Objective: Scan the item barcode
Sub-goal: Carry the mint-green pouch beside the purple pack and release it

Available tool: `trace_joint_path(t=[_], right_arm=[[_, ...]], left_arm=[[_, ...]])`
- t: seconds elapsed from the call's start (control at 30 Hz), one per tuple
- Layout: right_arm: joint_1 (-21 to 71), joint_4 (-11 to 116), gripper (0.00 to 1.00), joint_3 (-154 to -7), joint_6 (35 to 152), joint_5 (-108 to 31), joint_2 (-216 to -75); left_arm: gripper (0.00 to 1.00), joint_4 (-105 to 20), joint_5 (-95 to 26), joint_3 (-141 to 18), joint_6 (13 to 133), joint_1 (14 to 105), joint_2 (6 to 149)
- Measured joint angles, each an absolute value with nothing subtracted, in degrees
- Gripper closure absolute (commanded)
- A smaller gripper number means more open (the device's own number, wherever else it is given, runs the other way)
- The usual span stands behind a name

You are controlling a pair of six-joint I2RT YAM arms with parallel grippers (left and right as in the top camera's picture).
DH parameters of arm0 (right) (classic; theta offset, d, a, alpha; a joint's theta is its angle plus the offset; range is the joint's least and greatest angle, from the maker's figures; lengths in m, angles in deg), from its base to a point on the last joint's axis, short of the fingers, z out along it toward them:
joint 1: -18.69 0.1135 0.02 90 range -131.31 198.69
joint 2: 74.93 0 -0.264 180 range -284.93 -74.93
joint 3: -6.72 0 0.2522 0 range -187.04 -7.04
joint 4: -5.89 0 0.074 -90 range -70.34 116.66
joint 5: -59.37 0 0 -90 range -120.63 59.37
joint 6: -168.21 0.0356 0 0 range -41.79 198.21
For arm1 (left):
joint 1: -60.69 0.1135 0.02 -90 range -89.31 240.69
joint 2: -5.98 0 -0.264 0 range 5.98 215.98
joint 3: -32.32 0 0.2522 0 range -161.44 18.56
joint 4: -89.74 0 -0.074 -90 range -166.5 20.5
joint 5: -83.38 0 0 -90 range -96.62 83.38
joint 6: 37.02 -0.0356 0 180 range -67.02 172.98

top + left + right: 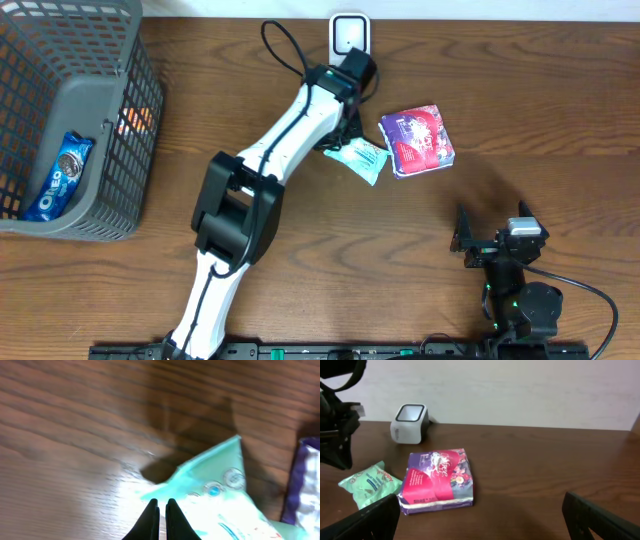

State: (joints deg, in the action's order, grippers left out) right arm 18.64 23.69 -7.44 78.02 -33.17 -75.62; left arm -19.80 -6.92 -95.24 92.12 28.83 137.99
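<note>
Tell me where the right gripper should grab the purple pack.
Probably across its two side edges, coming low from its near end: the purple pack lies flat, end-on to the open right gripper; the green packet sits close on its left.

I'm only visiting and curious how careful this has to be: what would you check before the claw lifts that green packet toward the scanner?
1. Left claw shut on the green packet's edge: not yet, it is still above the packet.
2. Grip firm enough to lift: no grip yet.
3. Barcode side known: cannot tell, no barcode shows in any view.
4. Scanner upright at the table's far edge, its window uncovered: ok.
5. Purple packet clear of the green one: cannot tell, they lie very close together.
6. Right claw open, empty and out of the way: ok.
</note>
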Motion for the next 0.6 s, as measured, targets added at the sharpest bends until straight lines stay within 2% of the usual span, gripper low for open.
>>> trace_joint_path(t=[0.27,0.6], right_arm=[[18.6,23.7,0.01,-7.4,78.0,-33.2,-75.6],[18.6,23.7,0.01,-7.4,78.0,-33.2,-75.6]], left_arm=[[0.92,-24.8,-7.8,-94.2,93.5,25.5,138.3],[0.92,-26.5,-7.8,-94.2,93.1,25.6,140.9]])
